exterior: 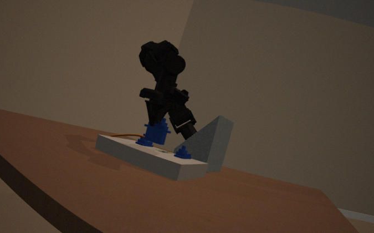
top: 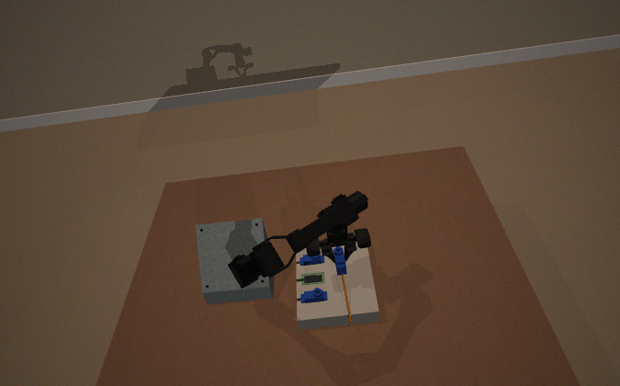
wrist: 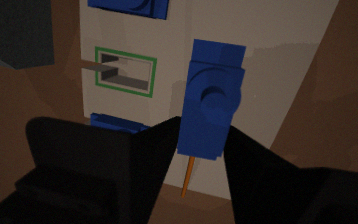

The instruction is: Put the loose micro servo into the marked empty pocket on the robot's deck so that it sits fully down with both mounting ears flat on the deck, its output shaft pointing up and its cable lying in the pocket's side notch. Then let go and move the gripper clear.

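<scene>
My gripper [top: 340,255] [exterior: 153,123] [wrist: 202,127] is shut on the loose blue micro servo [top: 341,266] [exterior: 155,134] [wrist: 211,112]. The servo is upright, shaft up, with its underside a little above the pale deck [top: 365,297] [exterior: 142,155] [wrist: 280,65]. Its orange cable [top: 346,300] [exterior: 127,135] [wrist: 188,175] trails toward the deck's edge. The green-outlined empty pocket [top: 312,278] [wrist: 132,81] lies left of the servo in the wrist view, its side notch [wrist: 94,67] facing left. The servo's long side runs roughly crosswise to the pocket's.
Two seated blue servos flank the pocket: one [top: 313,296] [exterior: 144,142] [wrist: 112,121] partly behind a finger in the wrist view, the other [top: 312,260] [exterior: 183,153] [wrist: 130,4] on the far side. A grey wedge-shaped block [top: 216,254] [exterior: 220,144] [wrist: 15,35] stands beside the deck.
</scene>
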You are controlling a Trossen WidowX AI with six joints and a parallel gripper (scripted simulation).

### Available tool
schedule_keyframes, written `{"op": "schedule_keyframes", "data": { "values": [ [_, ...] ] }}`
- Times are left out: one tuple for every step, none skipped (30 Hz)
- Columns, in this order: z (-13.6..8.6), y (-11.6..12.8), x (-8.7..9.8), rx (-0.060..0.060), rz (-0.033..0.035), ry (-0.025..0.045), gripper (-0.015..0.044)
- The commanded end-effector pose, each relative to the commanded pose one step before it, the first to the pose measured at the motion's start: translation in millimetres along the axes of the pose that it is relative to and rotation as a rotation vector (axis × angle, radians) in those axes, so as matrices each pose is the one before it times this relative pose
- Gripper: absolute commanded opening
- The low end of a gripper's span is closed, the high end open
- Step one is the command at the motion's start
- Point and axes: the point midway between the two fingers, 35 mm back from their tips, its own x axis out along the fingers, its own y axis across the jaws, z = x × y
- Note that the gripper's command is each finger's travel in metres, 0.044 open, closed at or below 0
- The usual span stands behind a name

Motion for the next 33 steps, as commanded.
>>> {"op": "schedule_keyframes", "data": {
  "values": [
    [7.21, -1.61, -2.02, 0.0113, -0.00714, -0.00273, 0.0],
    [0.0, 0.0, 0.0, 0.0113, 0.0, 0.0, 0.0],
    [0.0, 0.0, 0.0, 0.0169, 0.0, 0.0, 0.0],
    [0.0, 0.0, 0.0, 0.0226, -0.00001, -0.00002, 0.0],
    [0.0, 0.0, 0.0, 0.0284, 0.0, 0.0, 0.0],
    [0.0, 0.0, 0.0, 0.033, 0.0, 0.0, 0.0],
    [0.0, 0.0, 0.0, 0.0347, 0.0, 0.0, 0.0],
    [0.0, 0.0, 0.0, 0.0349, 0.0, 0.0, 0.0],
    [0.0, 0.0, 0.0, 0.0349, 0.0, 0.0, 0.0],
    [0.0, 0.0, 0.0, 0.0349, 0.0, 0.0, 0.0],
    [0.0, 0.0, 0.0, 0.0349, 0.0, 0.0, 0.0],
    [0.0, 0.0, 0.0, 0.0349, 0.0, 0.0, 0.0],
    [0.0, 0.0, 0.0, 0.0349, 0.0, 0.0, 0.0],
    [-0.01, -0.01, 0.01, 0.0349, -0.00002, 0.00002, 0.0],
    [0.0, 0.0, 0.0, 0.0349, 0.0, 0.0, 0.0],
    [0.0, 0.0, 0.0, 0.0349, 0.0, 0.0, 0.0],
    [0.0, 0.0, 0.0, 0.0349, 0.0, 0.0, 0.0],
    [0.0, 0.0, 0.0, 0.0349, 0.0, 0.0, 0.0],
    [0.0, 0.0, 0.0, 0.0349, 0.0, 0.0, 0.0],
    [0.0, 0.0, 0.0, 0.0349, 0.0, 0.0, 0.0],
    [0.0, 0.0, 0.0, 0.0349, 0.0, 0.0, 0.0],
    [0.0, 0.0, 0.0, 0.0349, 0.0, 0.00001, 0.0],
    [0.0, 0.0, 0.0, 0.0349, 0.0, 0.0, 0.0],
    [0.0, 0.0, 0.0, 0.0349, 0.0, 0.0, 0.0],
    [0.0, 0.0, 0.0, 0.0349, 0.0, 0.0, 0.0],
    [0.0, 0.0, 0.0, 0.0349, 0.0, 0.0, 0.0],
    [0.0, 0.0, 0.0, 0.0349, 0.0, 0.0, 0.0],
    [0.0, 0.0, 0.0, 0.0349, 0.0, 0.0, 0.0],
    [0.0, 0.0, 0.0, 0.0349, 0.0, 0.0, 0.0],
    [0.0, 0.0, 0.0, 0.0349, 0.0, 0.0, 0.0],
    [0.0, 0.0, 0.0, 0.0349, 0.0, 0.0, 0.0],
    [0.0, 0.0, 0.0, 0.0349, 0.0, 0.0, 0.0],
    [0.0, 0.0, 0.0, 0.0349, 0.0, 0.0, 0.0]
  ]
}}
